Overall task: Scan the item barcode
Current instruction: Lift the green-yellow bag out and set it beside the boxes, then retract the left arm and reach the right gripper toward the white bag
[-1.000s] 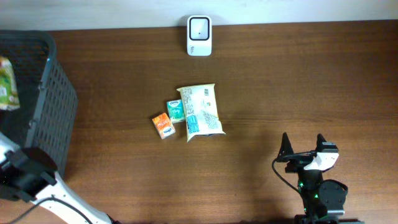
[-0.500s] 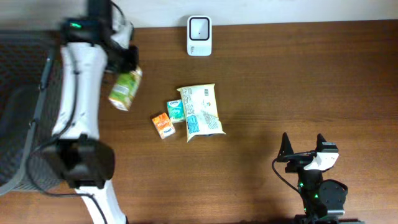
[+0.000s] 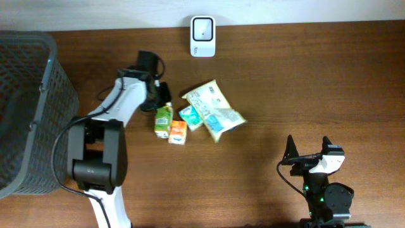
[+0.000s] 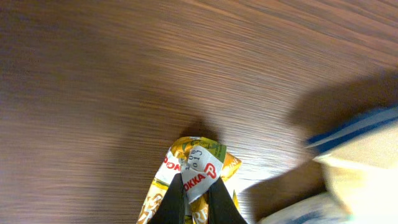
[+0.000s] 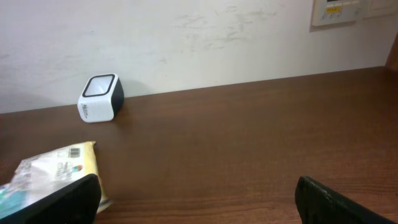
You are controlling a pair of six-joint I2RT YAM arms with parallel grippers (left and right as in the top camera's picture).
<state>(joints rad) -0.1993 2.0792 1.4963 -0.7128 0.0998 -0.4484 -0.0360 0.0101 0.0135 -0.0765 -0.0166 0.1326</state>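
Observation:
A green and yellow Pokka drink carton is at the table's middle left, right beside the small packs. My left gripper is shut on its folded top flap. In the left wrist view the two dark fingers pinch the carton just over the wood; I cannot tell whether it rests on the table. The white barcode scanner stands at the back edge, also in the right wrist view as a scanner against the wall. My right gripper is open and empty at the front right, far from everything.
A small orange pack, a teal pack and a pale yellow bag lie tilted just right of the carton. A dark mesh basket fills the left edge. The bag also shows in the right wrist view.
My left arm carried the carton from over the basket across to the table's middle. The two small packs and the bag have shifted right and turned.

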